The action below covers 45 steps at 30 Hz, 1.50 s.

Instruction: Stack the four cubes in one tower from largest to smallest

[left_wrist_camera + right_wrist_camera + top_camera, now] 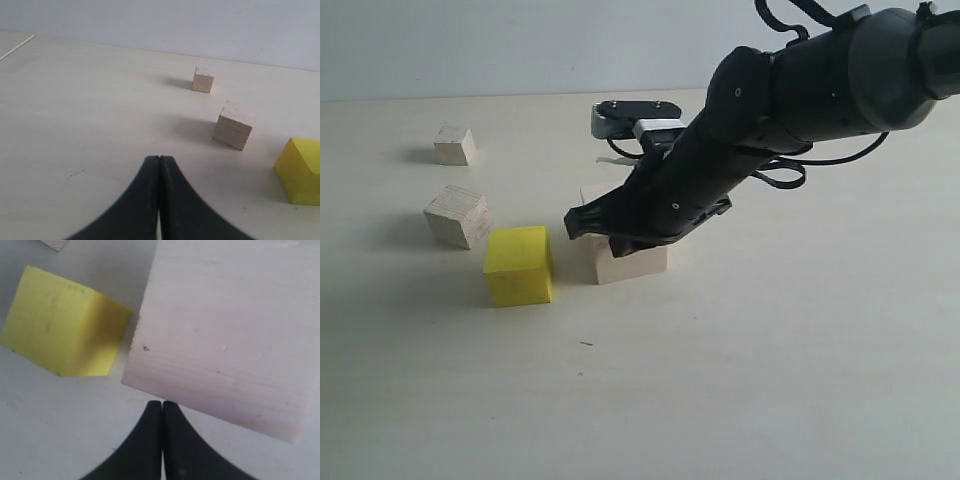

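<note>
Large wood cube (225, 330), just beyond closed right jaws

Place: a robot lab bench, I'd say
Surface: plain pale tabletop (770, 380)
Backdrop: blank whitish wall (520, 40)
Props: yellow cube (519, 264), grainy wood cube (458, 216)
Arm: my black cabled arm (800, 90)

A pale cream tabletop (770, 380), matte with a few small dark specks, meets a plain grey-white wall (470, 45) along its far edge. The light is soft and even.

Glossy black rounded arm (800, 85), looped black cables (772, 178), silver-grey camera mount (616, 122), tapered black pincer (582, 222)
</note>
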### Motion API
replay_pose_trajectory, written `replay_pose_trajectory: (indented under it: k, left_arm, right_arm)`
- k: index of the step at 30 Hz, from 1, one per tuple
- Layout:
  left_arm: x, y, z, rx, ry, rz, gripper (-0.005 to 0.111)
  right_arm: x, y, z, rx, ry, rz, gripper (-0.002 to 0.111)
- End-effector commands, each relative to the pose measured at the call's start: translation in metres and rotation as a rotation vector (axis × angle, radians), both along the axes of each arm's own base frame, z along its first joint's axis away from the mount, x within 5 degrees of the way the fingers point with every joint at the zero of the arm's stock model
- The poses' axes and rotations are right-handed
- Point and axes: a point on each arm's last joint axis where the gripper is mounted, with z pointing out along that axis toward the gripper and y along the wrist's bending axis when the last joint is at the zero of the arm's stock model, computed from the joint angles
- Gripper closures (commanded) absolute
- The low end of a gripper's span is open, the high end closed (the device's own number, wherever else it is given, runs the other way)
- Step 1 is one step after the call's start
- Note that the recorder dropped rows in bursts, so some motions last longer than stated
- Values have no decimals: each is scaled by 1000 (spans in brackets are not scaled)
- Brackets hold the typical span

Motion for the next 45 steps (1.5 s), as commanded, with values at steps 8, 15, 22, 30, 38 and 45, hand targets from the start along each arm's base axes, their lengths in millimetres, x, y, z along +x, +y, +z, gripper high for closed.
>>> replay_pose_trajectory:
  k: [8, 15, 22, 30, 38, 45]
  left_arm:
    - [0, 0, 1, -3, -16, -5, 107]
    - [0, 0, 1, -3, -16, -5, 107]
    - [0, 0, 1, -3, -16, -5, 107]
    - [0, 0, 1, -3, -16, -5, 107]
    - [0, 0, 1, -3, -16, -5, 107]
    - [0, 0, 2, 51, -18, -10, 107]
  right_arm:
    - [3, 3, 2, 22, -40, 0, 108]
    - [2, 6, 4, 64, -35, 18, 108]
    - [-11, 3, 26, 67, -22, 123, 108]
    - [-52, -40, 83, 138, -273, 45, 108]
    - [-104, -78, 131, 237, -410, 44, 108]
    - [-129, -94, 156, 298, -472, 68, 108]
